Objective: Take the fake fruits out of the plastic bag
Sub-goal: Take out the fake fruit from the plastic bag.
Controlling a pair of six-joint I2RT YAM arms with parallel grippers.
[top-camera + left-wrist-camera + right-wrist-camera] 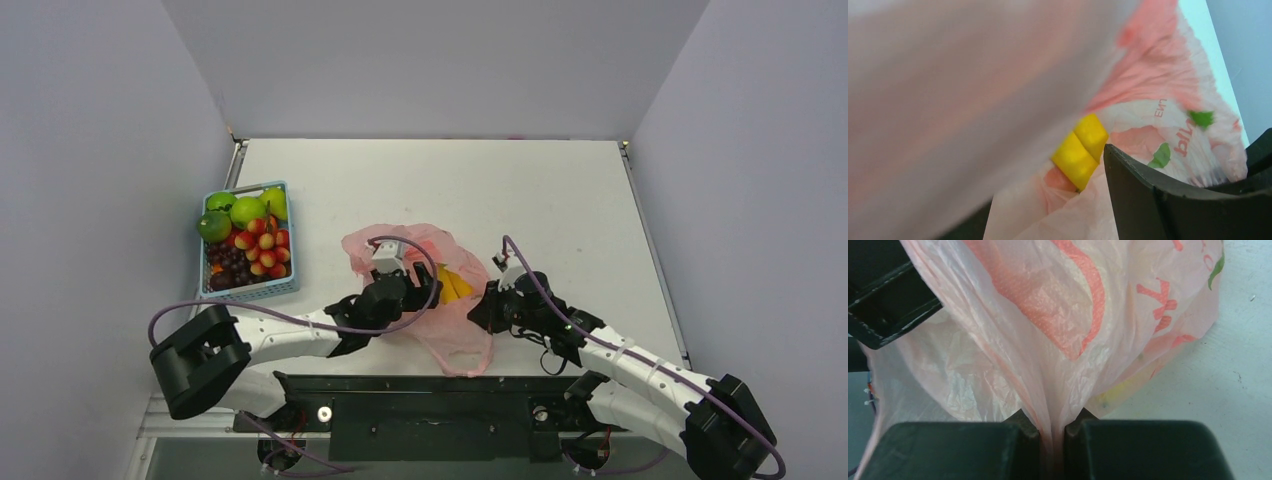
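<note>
We have the right gripper pinching the limp plastic bag film mid-table. The left gripper sits spread at the bag mouth beside the bananas inside. We judge the bananas light, rigid, glossy and slip-prone, so we'd clamp across the bunch's middle.

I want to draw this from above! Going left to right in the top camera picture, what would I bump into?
Blue basket of fruit → left gripper → yellow bananas → right gripper. The pink bag spreads under the middle ones, so it gets no spot of its own.
</note>
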